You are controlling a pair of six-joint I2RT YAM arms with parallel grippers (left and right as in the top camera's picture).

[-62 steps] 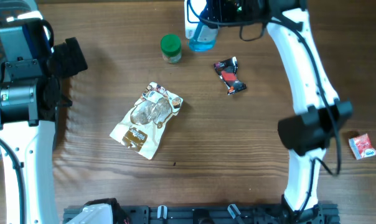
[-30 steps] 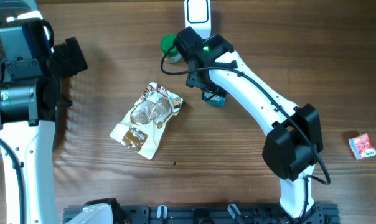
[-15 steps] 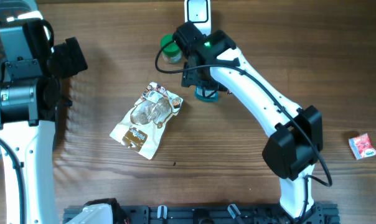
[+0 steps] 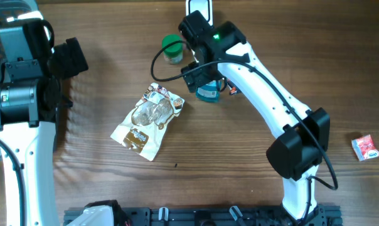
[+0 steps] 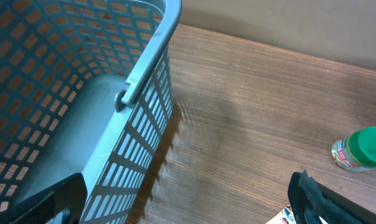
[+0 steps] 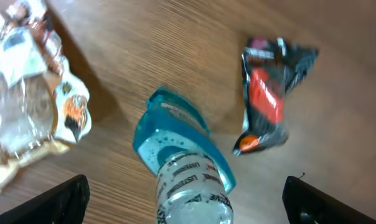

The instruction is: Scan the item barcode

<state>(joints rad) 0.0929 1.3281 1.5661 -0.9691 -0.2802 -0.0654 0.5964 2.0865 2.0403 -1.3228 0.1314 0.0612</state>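
Observation:
A clear blue mouthwash bottle (image 6: pixel 185 174) stands on the wooden table, its teal base (image 4: pixel 208 93) showing under my right arm. My right gripper (image 6: pixel 191 208) hangs over it, open wide, with both fingers well clear of the bottle's sides. The bottle's cap shows in a clear printed seal. A white scanner (image 4: pixel 197 9) sits at the table's far edge, partly covered by the right arm. My left gripper (image 5: pixel 188 208) is open and holds nothing, hovering by the rim of a grey basket (image 5: pixel 144 68).
A tan snack bag (image 4: pixel 149 120) lies left of the bottle and a red-and-black packet (image 6: pixel 272 93) lies just to its right. A green-lidded jar (image 4: pixel 172 49) stands near the scanner. A small red box (image 4: pixel 366 148) lies at the far right.
My right arm carried the bottle from the scanner down to the table beside the snack bag. Its jaws then widened and let go. The left arm stayed still.

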